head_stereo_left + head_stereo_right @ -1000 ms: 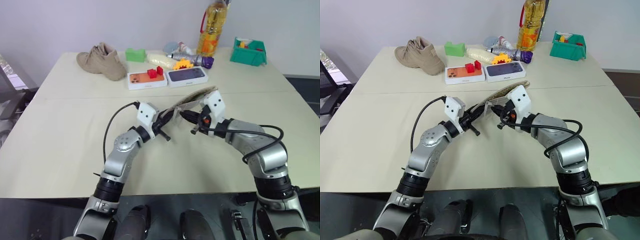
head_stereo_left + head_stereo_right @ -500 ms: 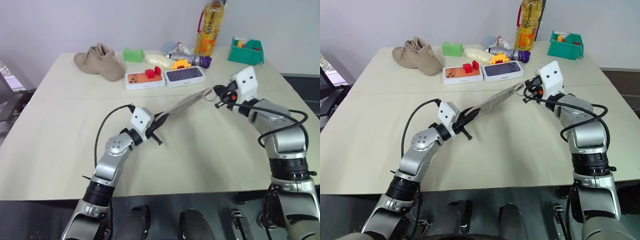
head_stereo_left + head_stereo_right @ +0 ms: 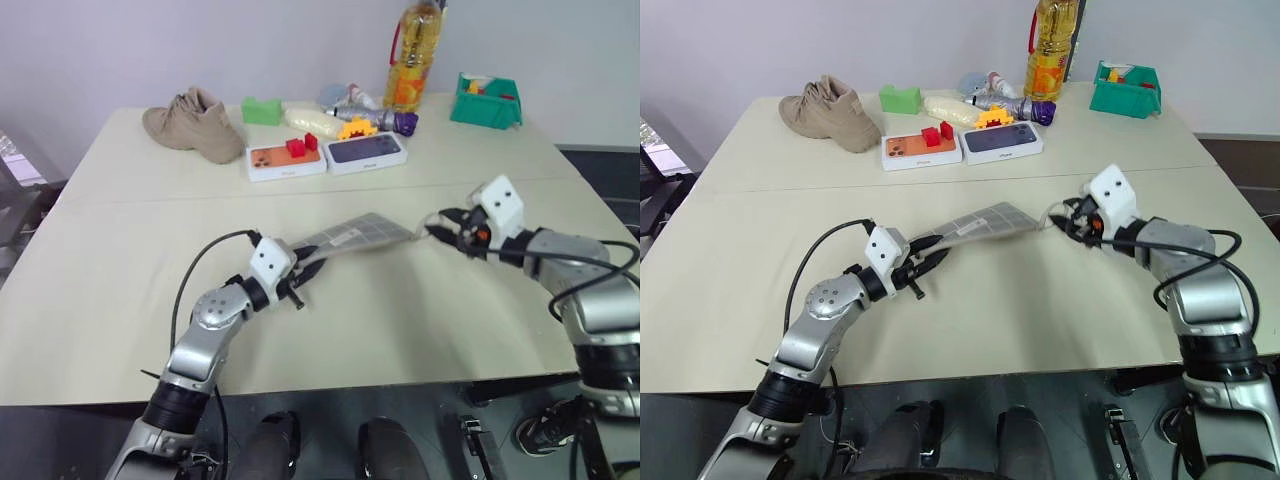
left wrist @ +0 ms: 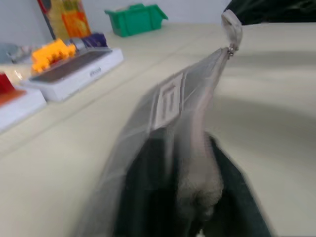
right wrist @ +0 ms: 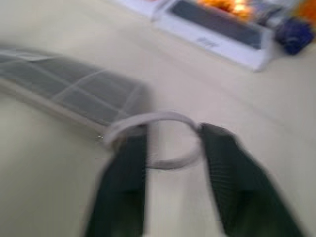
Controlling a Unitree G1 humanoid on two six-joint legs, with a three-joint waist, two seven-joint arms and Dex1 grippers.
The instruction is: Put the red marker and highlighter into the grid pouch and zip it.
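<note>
The grid pouch point(image 3: 355, 233), grey with white lines and a white label, is stretched in the air above the middle of the table between my two grippers. My left gripper point(image 3: 303, 266) is at its near-left end. That end sits between the parted fingers point(image 4: 143, 197), with the pouch point(image 4: 168, 98) running away from them. My right gripper point(image 3: 437, 224) is at the far-right end. It is open, and the white loop of the zipper pull point(image 5: 165, 118) lies between its fingers point(image 5: 123, 187). The red marker and the highlighter are hidden.
Along the table's far side stand a tan shoe point(image 3: 195, 122), a green block point(image 3: 262, 108), two white phone boxes point(image 3: 287, 158) point(image 3: 365, 150), a yellow toy point(image 3: 355, 127), an oil bottle point(image 3: 413, 60) and a green bin point(image 3: 485, 100).
The pouch was held up and pulled taut between shut grippers, and is still in the air above the table. My right gripper moved right. Both grippers' fingers have parted.
</note>
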